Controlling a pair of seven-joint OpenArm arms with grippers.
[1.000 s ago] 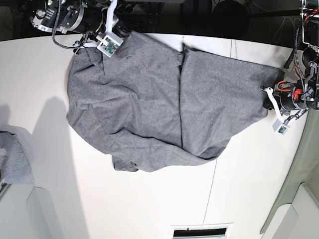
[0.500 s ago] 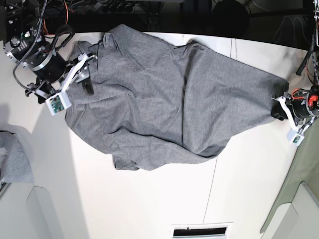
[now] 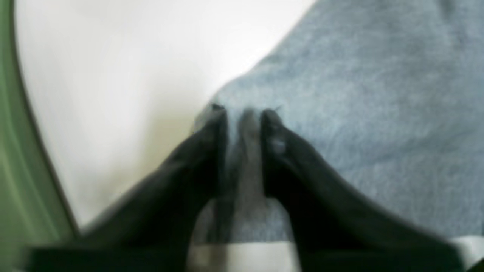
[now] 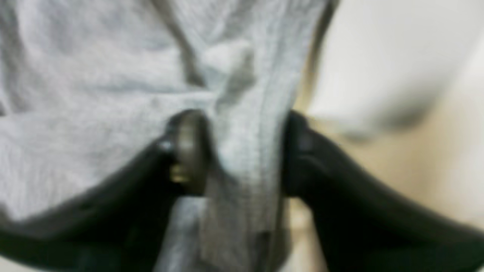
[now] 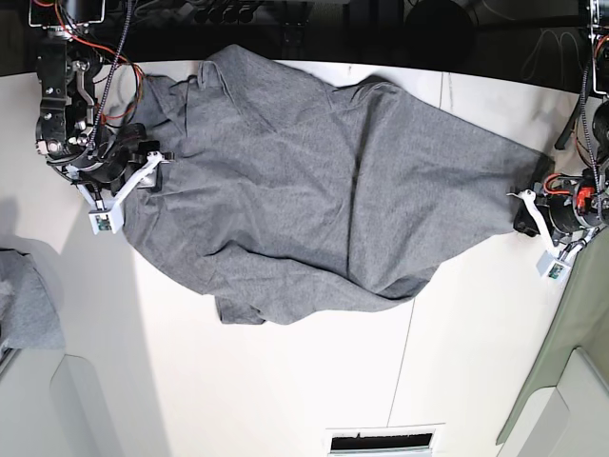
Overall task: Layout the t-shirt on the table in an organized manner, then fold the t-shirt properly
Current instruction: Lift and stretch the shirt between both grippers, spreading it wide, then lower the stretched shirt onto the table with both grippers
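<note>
Base view first: the t-shirt (image 5: 324,190) lies spread and rumpled across the table (image 5: 285,381), stretched between the two arms, with a small tuck of cloth folded under at its lower edge. The right gripper (image 5: 143,171) sits at the shirt's edge on this view's left, and the left gripper (image 5: 528,214) at the shirt's pointed corner on this view's right; at this size the fingers themselves are too small to read. A smaller bunch of grey cloth (image 5: 29,305) lies well apart at the left border, and a pale grey-green panel (image 5: 571,333) runs beside the table past the left gripper. Left wrist view, blurred: the left gripper (image 3: 244,117) has its dark fingers (image 3: 211,151) drawn close with a thin ridge of grey fabric between the tips; the rest of the shirt spreads beyond and to the right of the fingers, bare white table to their left. Right wrist view, also blurred: the right gripper (image 4: 245,147) has its fingers (image 4: 189,151) set wider, a thick bunched fold with a stitched edge between them, more shirt left of the fingers and table to the right.
</note>
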